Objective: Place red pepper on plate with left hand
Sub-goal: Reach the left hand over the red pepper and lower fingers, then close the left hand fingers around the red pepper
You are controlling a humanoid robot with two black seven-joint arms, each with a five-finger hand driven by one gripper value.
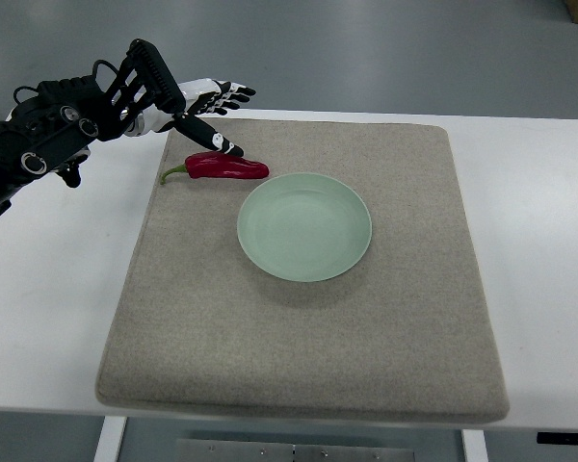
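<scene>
Here, one red pepper (226, 167), one plate (304, 227), left robot hand (200, 111)

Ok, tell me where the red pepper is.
Top view: the red pepper lies on the mat, upper left of the plate, under the left hand.

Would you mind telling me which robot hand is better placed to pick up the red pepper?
The left robot hand: it hovers open right above the red pepper. No right arm is in view.

Left arm (39, 140): black casing, round silver screws, black cables; hand (195, 104) white with black fingertips.
</scene>
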